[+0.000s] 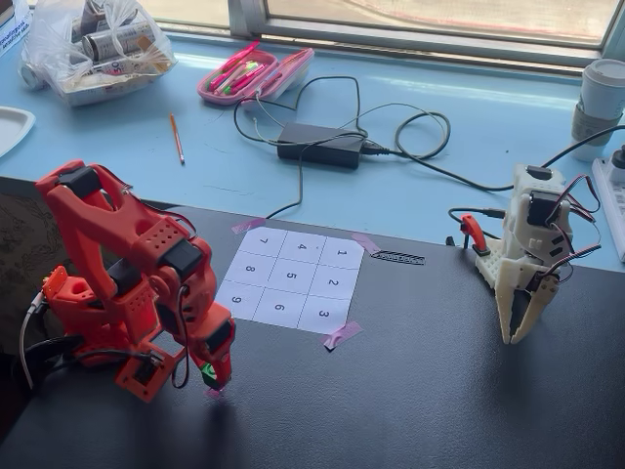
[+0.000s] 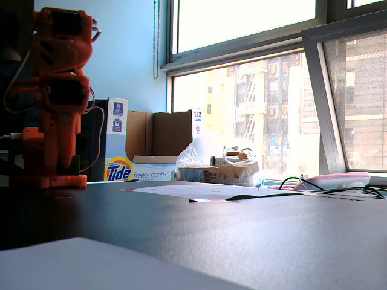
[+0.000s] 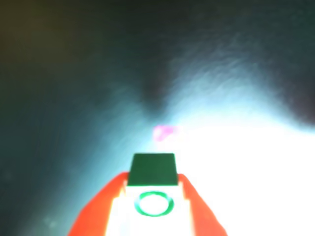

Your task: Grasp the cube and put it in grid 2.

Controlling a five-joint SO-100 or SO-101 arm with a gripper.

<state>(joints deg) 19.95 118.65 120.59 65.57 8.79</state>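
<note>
In a fixed view the orange arm's gripper (image 1: 213, 381) points down at the dark mat, in front of the numbered sheet's left corner. It is shut on the small green cube (image 1: 208, 371), just above the mat. The wrist view shows the cube (image 3: 151, 169), with a ring mark on one face, clamped between the orange fingers (image 3: 101, 211) of the gripper (image 3: 152, 180). Grid 2 (image 1: 332, 282) is the middle cell of the sheet's right column, well to the right of the gripper and bare.
A pink tape scrap (image 1: 213, 393) lies on the mat right under the gripper, also visible in the wrist view as a pink tape scrap (image 3: 164, 132). A white second arm (image 1: 527, 264) stands at the right. Pink tape tabs (image 1: 342, 335) hold the sheet's corners. Cables and a power brick (image 1: 320, 145) lie behind.
</note>
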